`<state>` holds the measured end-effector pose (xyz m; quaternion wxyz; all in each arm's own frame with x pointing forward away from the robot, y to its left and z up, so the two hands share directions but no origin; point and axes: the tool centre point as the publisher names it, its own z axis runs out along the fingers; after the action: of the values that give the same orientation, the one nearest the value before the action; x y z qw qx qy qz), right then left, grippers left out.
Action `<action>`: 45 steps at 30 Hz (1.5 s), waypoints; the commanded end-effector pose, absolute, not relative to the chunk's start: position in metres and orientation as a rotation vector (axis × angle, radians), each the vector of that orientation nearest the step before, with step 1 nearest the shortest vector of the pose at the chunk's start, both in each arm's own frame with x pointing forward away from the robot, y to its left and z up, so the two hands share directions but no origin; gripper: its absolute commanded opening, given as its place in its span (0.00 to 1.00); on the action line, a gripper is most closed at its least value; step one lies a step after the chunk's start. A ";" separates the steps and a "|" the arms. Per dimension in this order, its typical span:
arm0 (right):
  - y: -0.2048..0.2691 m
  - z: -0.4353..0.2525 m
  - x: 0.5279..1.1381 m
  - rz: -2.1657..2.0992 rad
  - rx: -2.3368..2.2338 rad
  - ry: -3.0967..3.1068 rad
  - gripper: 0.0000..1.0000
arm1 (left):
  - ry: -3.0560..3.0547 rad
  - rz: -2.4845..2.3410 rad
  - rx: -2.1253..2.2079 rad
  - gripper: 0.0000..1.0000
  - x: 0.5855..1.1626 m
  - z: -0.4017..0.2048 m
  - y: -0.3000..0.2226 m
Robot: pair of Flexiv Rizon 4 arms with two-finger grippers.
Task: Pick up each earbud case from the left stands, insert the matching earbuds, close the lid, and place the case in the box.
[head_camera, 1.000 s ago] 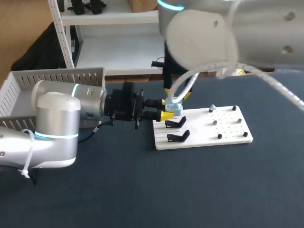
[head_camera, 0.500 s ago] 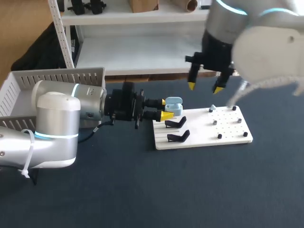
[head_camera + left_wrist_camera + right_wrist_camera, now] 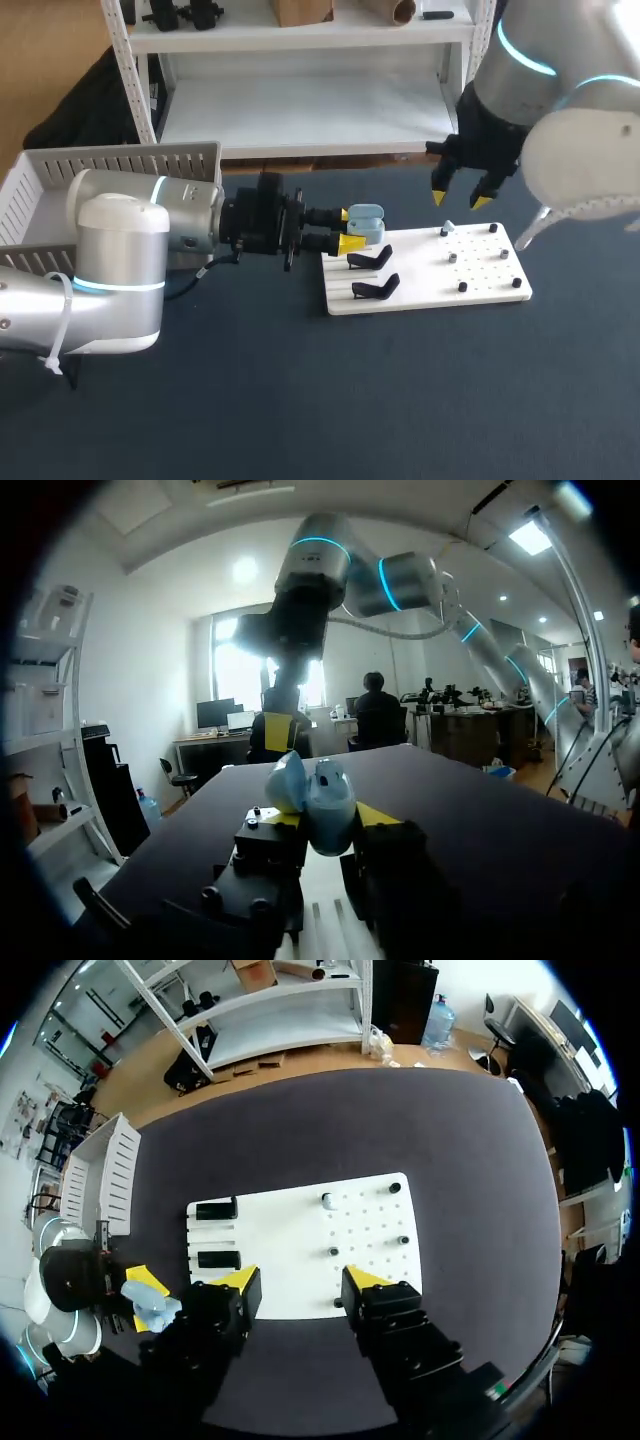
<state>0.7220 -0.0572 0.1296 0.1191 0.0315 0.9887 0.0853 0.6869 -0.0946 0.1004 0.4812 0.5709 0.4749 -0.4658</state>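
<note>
Earbud case [image 3: 330, 800], lid open in left wrist view, clamped in left end effector [image 3: 325, 815]; right end effector [image 3: 302, 1278] spread.

The left arm [image 3: 150, 235] lies across the bench [image 3: 400, 400] from the box [image 3: 120, 160] to the white board [image 3: 425, 278], the left gripper [image 3: 350, 229] clamping the earbud case [image 3: 366, 222] over its left rear corner. Two black stands [image 3: 371, 259] and short pegs [image 3: 462, 287] project from the board. The right gripper [image 3: 459, 200], fingers spread, hangs above its rear edge. Bare bench lies in front.
</note>
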 end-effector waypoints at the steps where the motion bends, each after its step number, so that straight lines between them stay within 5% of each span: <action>1: -0.049 0.113 0.744 0.194 0.137 2.933 0.50 | 1.155 -1.136 1.390 0.00 0.687 0.100 -0.094; 8: -0.060 0.085 0.754 0.175 0.259 2.973 0.53 | 1.155 -1.136 1.390 0.00 0.687 0.100 -0.094; 45: -0.069 0.034 0.781 0.281 0.385 2.965 0.35 | 1.155 -1.136 1.390 0.00 0.687 0.100 -0.094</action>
<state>0.7798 -0.0682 0.0357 0.0689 0.1274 0.9851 0.0930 0.6869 -0.0946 0.1004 0.4812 0.5709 0.4749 -0.4658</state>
